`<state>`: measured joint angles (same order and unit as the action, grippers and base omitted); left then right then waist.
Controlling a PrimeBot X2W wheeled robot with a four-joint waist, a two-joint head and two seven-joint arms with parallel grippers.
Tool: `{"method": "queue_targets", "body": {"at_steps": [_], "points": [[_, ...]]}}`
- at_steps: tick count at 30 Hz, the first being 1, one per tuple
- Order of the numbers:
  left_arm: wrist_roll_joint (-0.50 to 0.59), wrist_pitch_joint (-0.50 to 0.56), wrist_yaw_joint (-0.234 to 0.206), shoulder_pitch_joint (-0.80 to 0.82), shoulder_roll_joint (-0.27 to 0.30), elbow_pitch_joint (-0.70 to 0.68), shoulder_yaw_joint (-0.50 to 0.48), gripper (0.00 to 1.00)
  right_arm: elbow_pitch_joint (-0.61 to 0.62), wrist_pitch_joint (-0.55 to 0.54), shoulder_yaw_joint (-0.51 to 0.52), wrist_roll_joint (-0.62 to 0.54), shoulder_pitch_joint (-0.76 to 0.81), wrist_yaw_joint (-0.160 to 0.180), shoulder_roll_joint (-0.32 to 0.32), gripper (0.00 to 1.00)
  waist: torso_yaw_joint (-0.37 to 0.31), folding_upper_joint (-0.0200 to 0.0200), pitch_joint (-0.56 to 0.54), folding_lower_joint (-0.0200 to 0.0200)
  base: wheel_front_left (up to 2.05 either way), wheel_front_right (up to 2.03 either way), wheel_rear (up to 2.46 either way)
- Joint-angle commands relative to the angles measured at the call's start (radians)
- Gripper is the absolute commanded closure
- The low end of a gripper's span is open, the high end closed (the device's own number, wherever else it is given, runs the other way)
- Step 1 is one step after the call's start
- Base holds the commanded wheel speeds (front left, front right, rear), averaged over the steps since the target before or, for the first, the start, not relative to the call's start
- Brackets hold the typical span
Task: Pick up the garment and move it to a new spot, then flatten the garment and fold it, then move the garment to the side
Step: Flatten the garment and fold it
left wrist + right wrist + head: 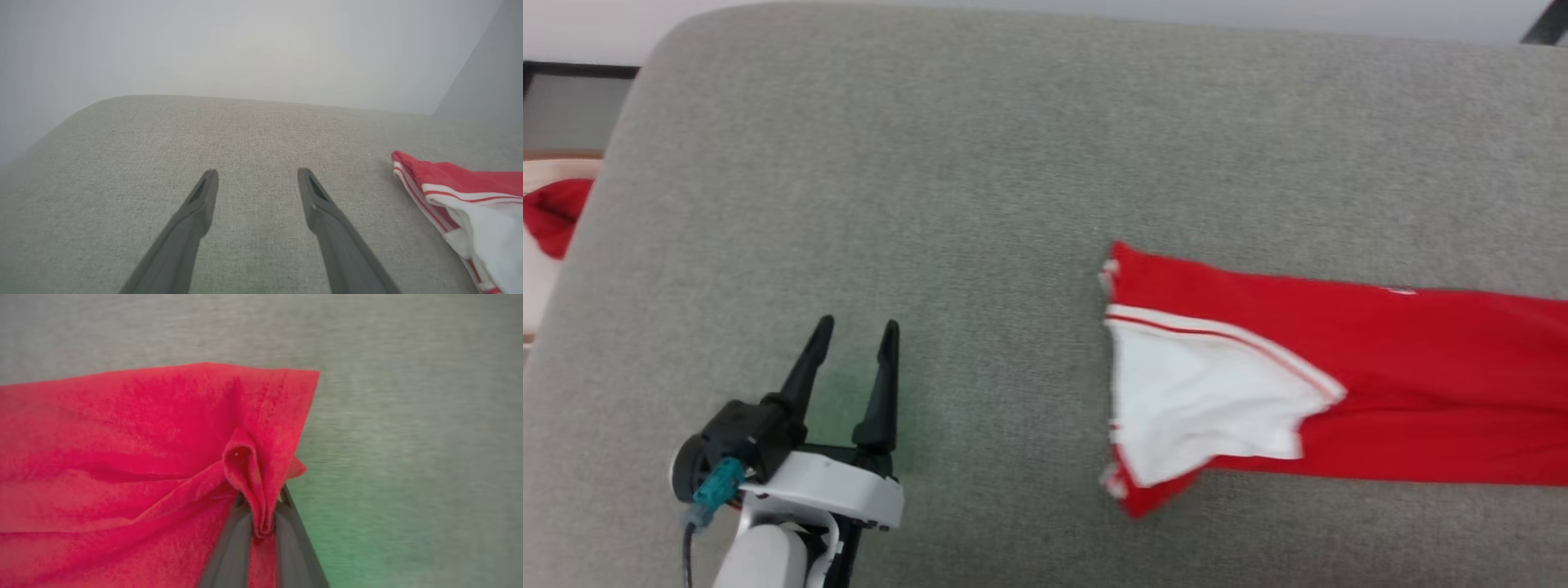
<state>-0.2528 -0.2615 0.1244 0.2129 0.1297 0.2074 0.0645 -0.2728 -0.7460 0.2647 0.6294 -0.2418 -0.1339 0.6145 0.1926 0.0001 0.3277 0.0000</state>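
Matt cloth garment (1421,384), apparently a knit shirt (931,163)

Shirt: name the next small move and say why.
Probably lift the right gripper a little: it is shut on a pinch of the shirt near its red edge, while the rest lies on the cushion. The left gripper is open, apart from the sleeve.

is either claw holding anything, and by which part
The right claw is shut on the shirt, pinching a bunched fold of its red edge near a corner. The left claw is open and holds nothing.
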Motion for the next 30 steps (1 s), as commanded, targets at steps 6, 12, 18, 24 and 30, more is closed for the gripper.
{"method": "queue_targets", "body": {"at_steps": [6,12,18,24,30], "points": [[0.014,-0.004,0.007,-0.003,0.012,-0.016,-0.008,0.00,-0.082,0.057,0.130,-0.063,-0.036,0.004,0.082,1.00,-0.047,-0.0001,0.023,0.0000,0.00,0.00,0.00],[0.014,-0.004,0.008,-0.009,0.013,-0.006,-0.011,0.00,-0.064,0.044,0.127,-0.090,-0.025,0.004,0.078,1.00,-0.065,-0.0001,0.005,0.0000,0.00,0.00,0.00],[-0.003,-0.004,0.008,-0.035,0.018,0.006,-0.018,0.00,0.160,-0.015,-0.024,-0.007,0.029,0.004,0.020,1.00,-0.093,-0.0001,-0.031,0.0000,0.00,0.00,0.00],[-0.012,-0.004,0.008,-0.052,0.018,0.011,-0.016,0.00,0.440,-0.086,-0.187,0.088,0.047,0.004,-0.045,1.00,-0.118,-0.0001,-0.052,0.0000,0.00,0.00,0.00],[-0.020,-0.004,0.007,-0.034,0.017,0.015,0.002,0.00,0.566,-0.090,-0.354,0.093,-0.005,0.004,-0.084,1.00,-0.109,-0.0001,-0.055,0.0000,0.00,0.00,0.00]]}}
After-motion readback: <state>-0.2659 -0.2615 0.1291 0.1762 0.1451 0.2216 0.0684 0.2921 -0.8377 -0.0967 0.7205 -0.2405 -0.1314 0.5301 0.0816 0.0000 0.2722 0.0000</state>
